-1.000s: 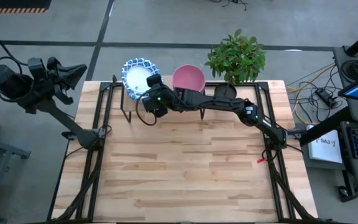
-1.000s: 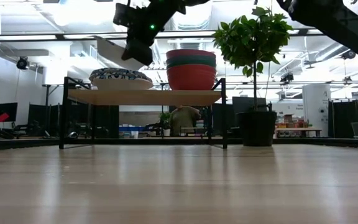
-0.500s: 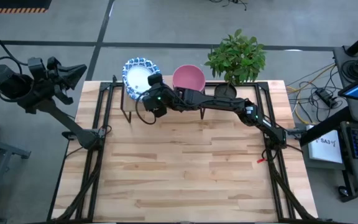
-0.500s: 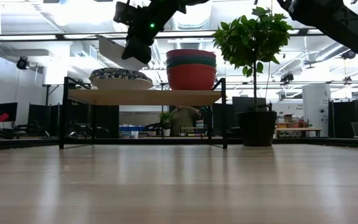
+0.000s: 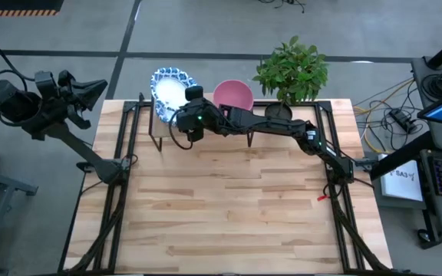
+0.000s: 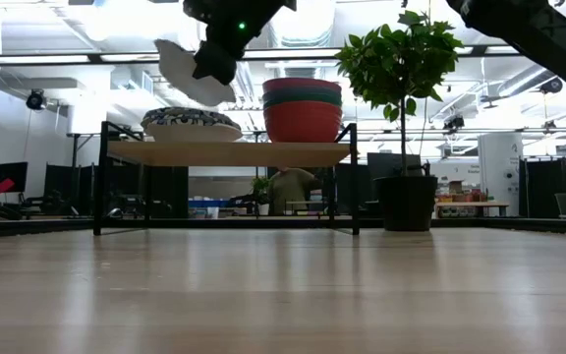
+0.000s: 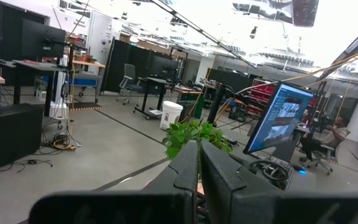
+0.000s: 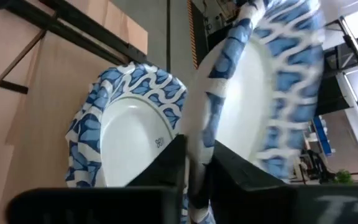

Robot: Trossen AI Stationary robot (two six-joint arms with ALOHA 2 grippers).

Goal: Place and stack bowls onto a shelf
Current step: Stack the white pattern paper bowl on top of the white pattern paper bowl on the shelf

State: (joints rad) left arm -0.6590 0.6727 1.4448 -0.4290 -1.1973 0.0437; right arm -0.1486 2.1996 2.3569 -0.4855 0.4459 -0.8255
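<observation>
My right gripper [image 6: 214, 61] is shut on a white bowl with a blue patterned rim [image 6: 187, 74], held tilted above the shelf [image 6: 229, 152]. Under it, a stack of blue-rimmed white bowls [image 6: 193, 125] rests on the shelf's left half and also shows in the right wrist view [image 8: 126, 134]. A stack of plain bowls, red at the bottom and pink on top [image 6: 303, 108], stands on the shelf's right half. My left gripper [image 5: 98, 84] is shut and empty, off the table's far left corner. My right gripper [image 8: 194, 158] pinches the bowl's rim [image 8: 199, 134] between its two fingers, one finger on the inside and one on the outside. The bowl [image 8: 260, 81] is lifted clear, tipped steeply on edge above the stacked bowls.
A potted green plant [image 5: 291, 70] in a dark pot [image 6: 406, 202] stands just right of the shelf at the table's far edge. The wooden tabletop [image 5: 229, 207] stretches in front of the shelf. Black frame rails [image 5: 121, 176] run along the table's sides.
My right gripper has moved a little up with the bowl, keeping it over the stack of blue-rimmed bowls. The bowl has turned, and more of its white underside shows in the low view.
</observation>
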